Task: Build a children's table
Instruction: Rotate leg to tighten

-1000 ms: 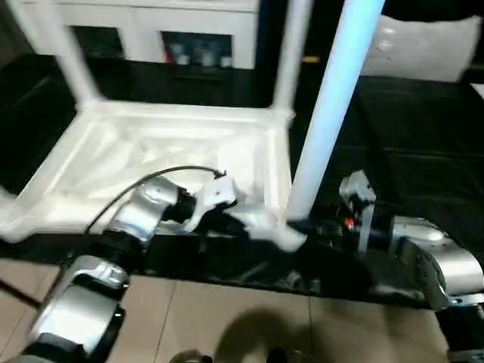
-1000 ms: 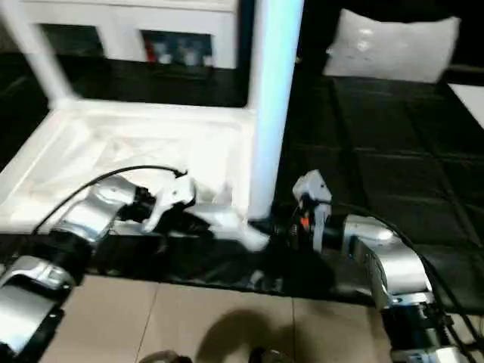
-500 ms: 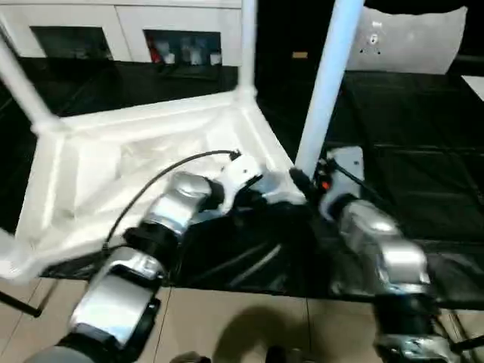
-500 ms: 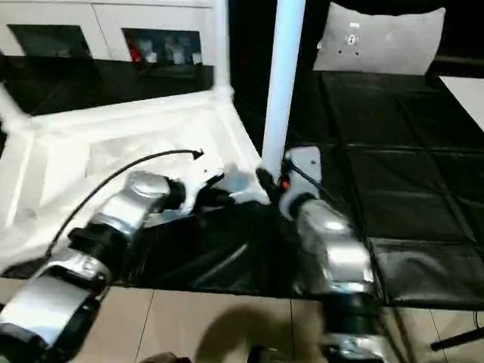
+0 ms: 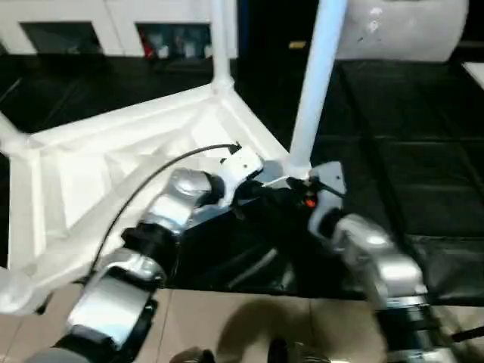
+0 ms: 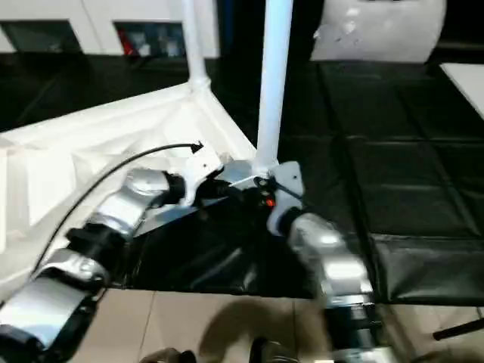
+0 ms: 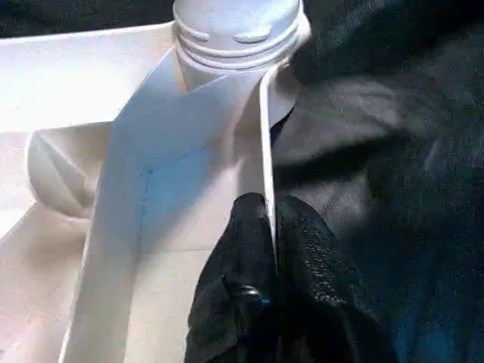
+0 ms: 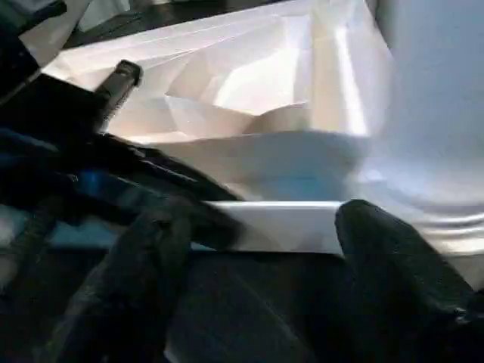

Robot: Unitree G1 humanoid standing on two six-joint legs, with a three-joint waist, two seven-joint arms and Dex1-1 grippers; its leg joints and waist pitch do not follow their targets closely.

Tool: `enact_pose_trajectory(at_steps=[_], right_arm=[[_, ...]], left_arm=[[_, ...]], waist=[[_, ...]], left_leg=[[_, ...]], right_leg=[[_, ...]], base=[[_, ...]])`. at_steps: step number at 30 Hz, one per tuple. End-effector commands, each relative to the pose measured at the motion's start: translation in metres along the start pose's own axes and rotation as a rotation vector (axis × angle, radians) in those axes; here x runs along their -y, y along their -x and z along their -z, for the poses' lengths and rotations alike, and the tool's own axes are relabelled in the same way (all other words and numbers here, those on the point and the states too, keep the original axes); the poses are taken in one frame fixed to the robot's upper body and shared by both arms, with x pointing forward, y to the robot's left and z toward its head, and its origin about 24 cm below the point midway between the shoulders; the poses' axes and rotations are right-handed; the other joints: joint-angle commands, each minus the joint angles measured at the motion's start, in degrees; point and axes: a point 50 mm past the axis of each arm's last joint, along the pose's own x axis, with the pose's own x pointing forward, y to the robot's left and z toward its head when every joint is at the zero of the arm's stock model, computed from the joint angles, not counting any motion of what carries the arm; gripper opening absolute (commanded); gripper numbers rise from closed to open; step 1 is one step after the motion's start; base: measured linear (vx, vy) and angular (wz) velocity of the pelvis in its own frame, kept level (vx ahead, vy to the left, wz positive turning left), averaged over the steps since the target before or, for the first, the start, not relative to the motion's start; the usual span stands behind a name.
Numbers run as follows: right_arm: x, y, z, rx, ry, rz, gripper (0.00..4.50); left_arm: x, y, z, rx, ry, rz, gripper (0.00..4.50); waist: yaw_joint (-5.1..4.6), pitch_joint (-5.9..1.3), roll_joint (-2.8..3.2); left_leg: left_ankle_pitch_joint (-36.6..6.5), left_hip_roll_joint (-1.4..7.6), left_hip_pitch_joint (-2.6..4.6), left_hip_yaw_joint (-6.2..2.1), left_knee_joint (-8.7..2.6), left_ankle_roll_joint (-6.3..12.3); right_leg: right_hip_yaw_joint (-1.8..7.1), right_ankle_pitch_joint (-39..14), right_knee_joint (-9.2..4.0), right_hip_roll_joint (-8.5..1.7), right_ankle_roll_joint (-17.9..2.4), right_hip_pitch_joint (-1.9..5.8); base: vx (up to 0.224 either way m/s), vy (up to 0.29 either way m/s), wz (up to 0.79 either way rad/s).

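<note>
Currently the white plastic rectangular table top (image 5: 113,174) lies upside down on the black padded mat (image 5: 423,151), ribbed underside up, with white tapered round legs (image 5: 316,83) standing up from its corner sockets. Left gripper (image 7: 271,219) has its black fingers (image 7: 246,249) pinched on the thin side rim of the top, just short of the corner socket (image 7: 234,30) ahead of it. Right gripper (image 8: 265,227) is spread wide, one finger (image 8: 393,257) touching or nearly touching the base of the nearest leg, the other well to the side; the top's rim sits between them, nothing held. White cabinet with glass doors (image 5: 113,23) stands well beyond both grippers.
</note>
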Motion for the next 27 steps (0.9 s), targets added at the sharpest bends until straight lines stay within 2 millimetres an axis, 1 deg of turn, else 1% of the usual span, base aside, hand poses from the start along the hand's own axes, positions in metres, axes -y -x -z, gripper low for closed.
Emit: enact_pose_trajectory(at_steps=[1, 2, 3, 4, 5, 6, 7, 8, 9, 10, 11, 12, 13, 15, 16, 17, 18, 19, 21, 22, 23, 24, 25, 26, 27], right_arm=[[0.003, 0.013, -0.008, 0.021, 0.059, -0.091, 3.68], [0.007, 0.019, -0.009, 0.008, 0.077, -0.121, 3.91], [0.011, 0.024, -0.010, -0.003, 0.094, -0.149, 3.91], [0.013, 0.028, -0.012, -0.016, 0.110, -0.181, 4.04], [0.016, 0.033, -0.012, -0.037, 0.125, -0.222, 4.09], [0.017, 0.038, -0.013, -0.059, 0.142, -0.269, 4.09], [0.018, 0.041, -0.013, -0.073, 0.151, -0.298, 4.25], [0.019, 0.046, -0.014, -0.099, 0.163, -0.345, 4.38], [0.019, 0.051, -0.014, -0.123, 0.173, -0.386, 4.44], [0.020, 0.055, -0.015, -0.144, 0.182, -0.422, 4.48], [0.020, 0.055, -0.015, -0.146, 0.183, -0.425, 4.48], [0.021, 0.059, -0.016, -0.171, 0.205, -0.459, 4.48], [0.022, 0.060, -0.016, -0.190, 0.225, -0.484, 4.48], [0.021, 0.060, -0.017, -0.198, 0.232, -0.498, 4.48], [0.019, 0.058, -0.018, -0.196, 0.222, -0.538, 4.48], [0.018, 0.057, -0.019, -0.192, 0.220, -0.555, 4.31], [0.017, 0.054, -0.019, -0.185, 0.215, -0.576, 4.21], [0.016, 0.053, -0.019, -0.181, 0.208, -0.588, 4.10], [0.014, 0.051, -0.019, -0.182, 0.196, -0.606, 4.10], [0.012, 0.048, -0.019, -0.186, 0.180, -0.630, 3.94], [0.011, 0.047, -0.018, -0.189, 0.170, -0.648, 3.94], [0.010, 0.045, -0.019, -0.187, 0.159, -0.664, 3.82], [0.008, 0.044, -0.019, -0.184, 0.143, -0.682, 3.71], [0.008, 0.043, -0.019, -0.182, 0.136, -0.689, 3.71], [0.007, 0.041, -0.019, -0.184, 0.133, -0.694, 3.57]], left_arm=[[0.004, 0.009, 0.004, 0.021, -0.072, 0.099, 0.00], [0.005, 0.013, 0.008, 0.006, -0.089, 0.144, 0.00], [0.006, 0.017, 0.011, -0.012, -0.108, 0.181, 0.00], [0.008, 0.020, 0.014, -0.020, -0.133, 0.223, 0.00], [0.009, 0.024, 0.017, -0.029, -0.136, 0.259, 0.00], [0.008, 0.027, 0.019, -0.040, -0.142, 0.283, 0.00], [0.008, 0.029, 0.020, -0.047, -0.143, 0.297, 0.00], [0.008, 0.032, 0.022, -0.054, -0.152, 0.333, 0.00], [0.008, 0.035, 0.023, -0.056, -0.159, 0.363, 0.00], [0.008, 0.038, 0.023, -0.058, -0.173, 0.398, 0.00], [0.008, 0.039, 0.024, -0.058, -0.174, 0.401, 0.00], [0.009, 0.042, 0.024, -0.063, -0.185, 0.448, 0.00], [0.009, 0.045, 0.023, -0.066, -0.204, 0.490, 0.00], [0.010, 0.046, 0.022, -0.068, -0.214, 0.512, 0.00], [0.011, 0.046, 0.021, -0.072, -0.236, 0.554, 0.00], [0.012, 0.046, 0.020, -0.073, -0.246, 0.570, 0.00], [0.013, 0.046, 0.019, -0.072, -0.258, 0.592, 0.00], [0.015, 0.045, 0.018, -0.070, -0.264, 0.608, 0.00], [0.016, 0.044, 0.017, -0.072, -0.277, 0.626, 0.00], [0.018, 0.043, 0.016, -0.074, -0.290, 0.641, 0.00], [0.019, 0.042, 0.016, -0.075, -0.300, 0.653, 0.00], [0.020, 0.041, 0.015, -0.074, -0.302, 0.660, 0.00], [0.021, 0.040, 0.015, -0.070, -0.304, 0.668, 0.00], [0.021, 0.040, 0.015, -0.069, -0.304, 0.671, 0.00], [0.022, 0.040, 0.015, -0.066, -0.303, 0.675, 0.00]], waist=[[0.63, -4.43, -0.76], [0.63, -4.43, -0.76], [0.82, -4.28, -0.87], [1.41, -4.13, -0.84], [1.50, -4.11, -0.88], [1.87, -4.14, -0.81], [2.24, -4.20, -0.79], [2.48, -4.27, -0.73], [2.95, -4.37, -0.65], [3.49, -4.65, -0.81], [3.65, -4.67, -0.76], [3.68, -4.77, -0.82], [3.91, -4.89, -0.89], [4.32, -4.93, -0.84], [4.64, -4.95, -0.99], [4.84, -4.95, -0.99], [4.92, -4.97, -1.16], [5.17, -4.99, -1.00], [5.38, -5.06, -1.04], [5.69, -5.11, -1.01], [5.77, -5.10, -1.03], [5.82, -5.11, -0.99], [6.09, -4.97, -1.10], [6.09, -4.97, -1.10], [6.23, -5.00, -1.09]], left_leg=[[4.37, 6.63, -0.26, -3.43, -2.91, 14.36], [4.37, 6.63, -0.26, -3.43, -2.91, 14.36], [2.61, 6.45, -0.21, -3.36, -3.05, 13.62], [0.84, 6.11, -0.11, -3.11, -3.05, 12.18], [0.63, 6.19, -0.04, -3.04, -3.15, 11.68], [0.68, 6.27, 0.08, -3.12, -3.15, 11.38], [0.76, 6.47, 0.25, -3.13, -3.11, 11.31], [0.88, 6.79, 0.43, -3.17, -3.12, 11.19], [1.33, 7.12, 0.60, -3.30, -3.10, 11.15], [2.11, 7.40, 0.64, -3.35, -2.99, 10.95], [2.31, 7.35, 0.56, -3.39, -2.96, 11.08], [2.62, 7.49, 0.58, -3.41, -2.95, 11.07], [2.82, 7.51, 0.61, -3.37, -2.88, 11.12], [3.20, 7.44, 0.67, -3.26, -2.85, 10.96], [3.00, 7.30, 0.63, -3.15, -2.82, 10.85], [2.90, 7.26, 0.61, -3.11, -2.88, 10.46], [2.76, 7.17, 0.57, -3.06, -2.84, 10.42], [2.93, 7.40, 0.66, -3.16, -2.90, 9.86], [3.24, 7.51, 0.73, -3.19, -2.84, 9.75], [3.76, 7.67, 0.85, -3.21, -2.82, 9.65], [3.79, 7.63, 0.83, -3.21, -2.81, 9.62], [3.66, 7.63, 0.81, -3.20, -2.81, 9.46], [2.78, 7.47, 0.59, -3.10, -2.80, 9.06], [2.78, 7.47, 0.59, -3.10, -2.80, 9.06], [2.39, 7.49, 0.77, -3.10, -2.83, 8.66]], right_leg=[[5.65, 0.62, -1.78, -8.71, -5.80, 4.69], [5.65, 0.62, -1.78, -8.71, -5.80, 4.69], [5.58, -2.67, -2.23, -8.55, -4.80, 4.76], [5.43, -8.86, -3.05, -8.22, -3.07, 4.72], [5.39, -10.44, -3.16, -8.03, -2.72, 4.67], [5.28, -11.34, -3.23, -7.95, -2.53, 4.68], [5.28, -12.00, -3.21, -7.82, -2.04, 4.61], [5.38, -12.03, -3.14, -7.85, -1.98, 4.45], [5.40, -11.50, -2.94, -7.93, -2.15, 4.33], [5.54, -9.30, -2.37, -8.20, -3.20, 4.28], [5.45, -8.63, -2.27, -8.26, -3.58, 4.34], [5.50, -7.98, -2.12, -8.28, -3.84, 4.34], [5.55, -7.19, -1.98, -8.38, -4.17, 4.32], [5.59, -6.51, -1.79, -8.37, -4.68, 4.23], [5.61, -6.75, -1.84, -8.46, -4.94, 4.24], [5.56, -7.49, -1.85, -8.45, -4.95, 4.30], [5.53, -8.06, -1.98, -8.44, -4.87, 4.32], [5.53, -9.16, -1.96, -8.41, -4.81, 4.26], [5.59, -9.07, -1.91, -8.44, -4.85, 4.20], [5.65, -8.35, -1.71, -8.46, -5.22, 4.05], [5.65, -8.34, -1.73, -8.48, -5.29, 4.07], [5.65, -8.55, -1.73, -8.53, -5.40, 4.10], [5.75, -9.87, -1.93, -8.70, -5.18, 4.23], [5.75, -9.87, -1.93, -8.70, -5.18, 4.23], [5.68, -10.86, -2.05, -8.55, -4.83, 4.17]], base=[[0.000, 0.000, 0.00], [0.000, 0.000, 0.00], [0.000, 0.000, 0.00], [0.000, 0.000, 0.00], [0.000, 0.000, 0.00], [0.000, 0.000, 0.00], [0.000, 0.000, 0.00], [0.000, 0.000, 0.00], [0.000, 0.000, 0.00], [0.000, 0.000, 0.00], [0.000, 0.000, 0.00], [0.000, 0.000, 0.00], [0.000, 0.000, 0.00], [0.000, 0.000, 0.00], [0.000, 0.000, 0.00], [0.000, 0.000, 0.00], [0.000, 0.000, 0.00], [0.000, 0.000, 0.00], [0.000, 0.000, 0.00], [0.000, 0.000, 0.00], [0.000, 0.000, 0.00], [0.000, 0.000, 0.00], [0.000, 0.000, 0.00], [0.000, 0.000, 0.00], [0.000, 0.000, 0.00]])
